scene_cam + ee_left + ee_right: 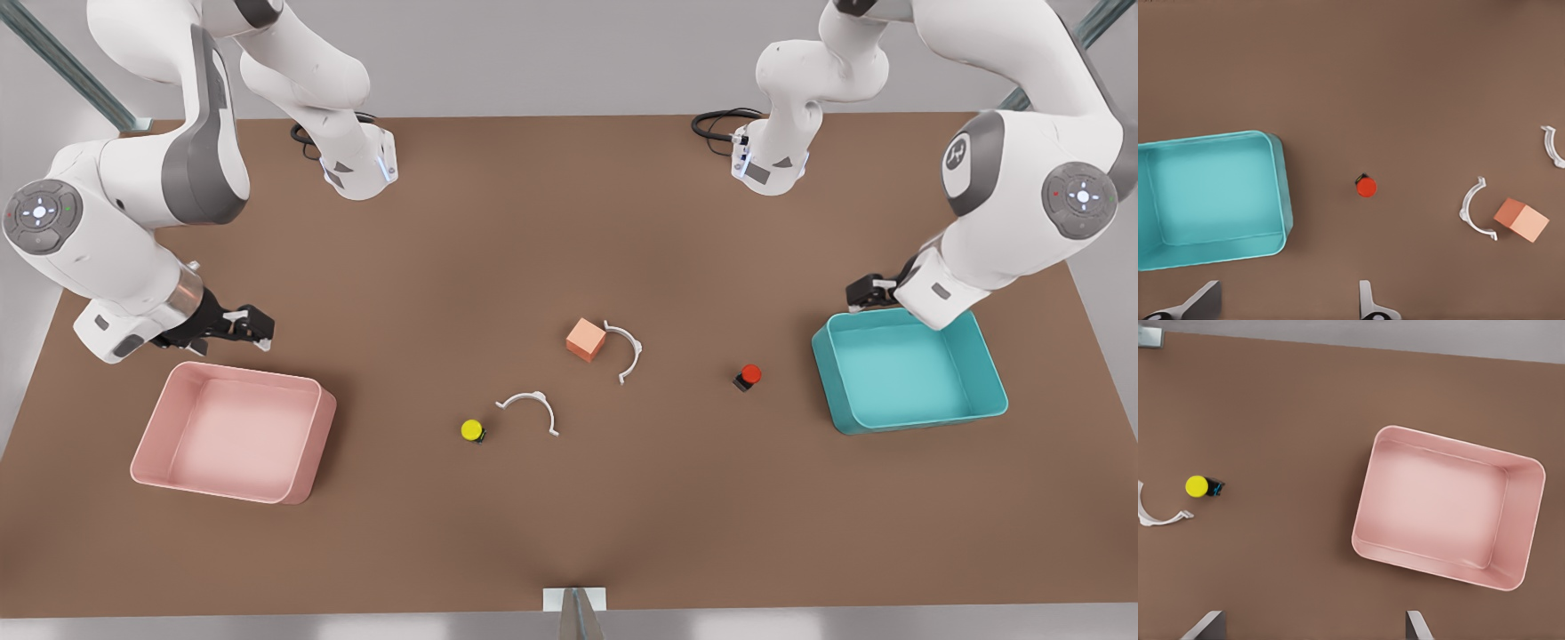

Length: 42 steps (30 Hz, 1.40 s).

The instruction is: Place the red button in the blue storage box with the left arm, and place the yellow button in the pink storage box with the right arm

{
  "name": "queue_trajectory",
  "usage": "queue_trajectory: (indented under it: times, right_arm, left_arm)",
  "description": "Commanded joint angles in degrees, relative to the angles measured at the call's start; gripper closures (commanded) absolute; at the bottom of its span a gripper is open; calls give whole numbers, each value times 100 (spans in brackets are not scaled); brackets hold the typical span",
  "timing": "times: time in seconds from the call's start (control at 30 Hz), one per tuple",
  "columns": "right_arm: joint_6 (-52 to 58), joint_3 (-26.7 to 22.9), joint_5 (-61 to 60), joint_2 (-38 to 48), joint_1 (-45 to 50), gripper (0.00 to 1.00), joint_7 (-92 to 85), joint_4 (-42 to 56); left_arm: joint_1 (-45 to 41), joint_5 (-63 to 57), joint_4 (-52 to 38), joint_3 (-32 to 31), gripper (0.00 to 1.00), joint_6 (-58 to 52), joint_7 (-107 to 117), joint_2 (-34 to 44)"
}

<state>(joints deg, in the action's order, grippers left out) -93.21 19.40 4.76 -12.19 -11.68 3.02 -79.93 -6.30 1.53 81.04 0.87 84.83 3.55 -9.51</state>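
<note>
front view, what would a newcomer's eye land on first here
Two bright trays: the pink storage box at the front view's left and the blue storage box at its right, both empty. Between them on the brown table lie the yellow button, the red button and an orange cube.

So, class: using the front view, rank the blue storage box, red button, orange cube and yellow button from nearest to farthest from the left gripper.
The left gripper hangs at the front view's right.
1. Blue storage box, just below it.
2. Red button, beside the box.
3. Orange cube, mid-table.
4. Yellow button, toward the pink side.
</note>
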Motion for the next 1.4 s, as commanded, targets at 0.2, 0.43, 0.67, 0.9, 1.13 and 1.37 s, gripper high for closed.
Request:
queue_trajectory:
  times: [0.2,0.43,0.67,0.9,1.13,1.37]
  right_arm:
    - [-110,55,-1,-291,-1,0,181,337]
    - [-1735,46,359,-1927,1528,0,1270,557]
    - [-3335,-6,579,-3263,2275,0,2018,979]
    - [-3977,-24,588,-3729,2372,0,2220,575]
    - [-4284,-33,588,-3711,2293,0,2211,-208]
    - [-4319,-50,851,-3773,2143,0,2211,-313]
  left_arm:
    - [-917,6,808,-8,0,1896,-1303,-833]
    - [-864,401,2707,9,0,4217,-3738,-683]
    - [-899,348,3586,9,0,5668,-4055,-921]
    - [-882,217,3586,9,0,5914,-4125,-1544]
    - [-864,217,3568,18,22,6037,-4064,-2107]
    - [-864,217,3524,18,49,6019,-4055,-2090]
